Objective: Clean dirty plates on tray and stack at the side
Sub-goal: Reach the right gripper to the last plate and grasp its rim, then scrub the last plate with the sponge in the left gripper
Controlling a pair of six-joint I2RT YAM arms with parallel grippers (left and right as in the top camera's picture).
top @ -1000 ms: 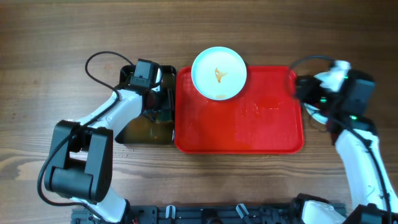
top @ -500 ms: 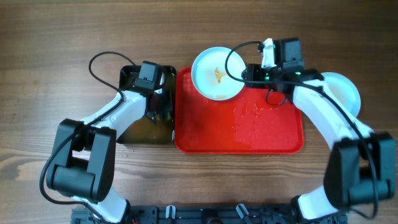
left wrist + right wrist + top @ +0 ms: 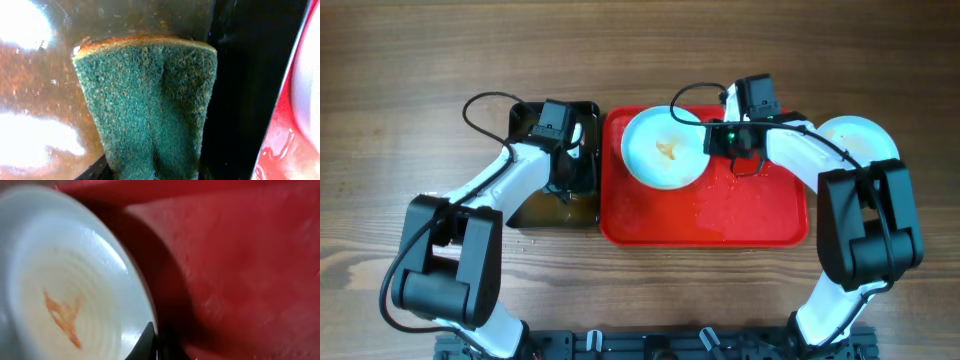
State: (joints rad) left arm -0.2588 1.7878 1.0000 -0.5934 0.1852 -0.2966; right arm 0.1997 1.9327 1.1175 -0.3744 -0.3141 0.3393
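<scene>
A: Overhead's looking straight down on the whole table (image 3: 420,60).
B: Yeah, and left wrist's sitting super close on the sponge (image 3: 150,110), right wrist's peering close at the plate (image 3: 65,280). Both are also catching the tray (image 3: 240,255) overhead's showing.

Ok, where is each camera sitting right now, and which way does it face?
Overhead: above the table, looking straight down on the tray, tub and both arms; left end effector in the tub, right end effector at the plate rim.
Left wrist: down in the tub, facing the green sponge; its own fingers are hidden.
Right wrist: low over the tray, facing the smeared plate; one dark fingertip shows.
Shared: both wrist views catch the red tray.
</scene>
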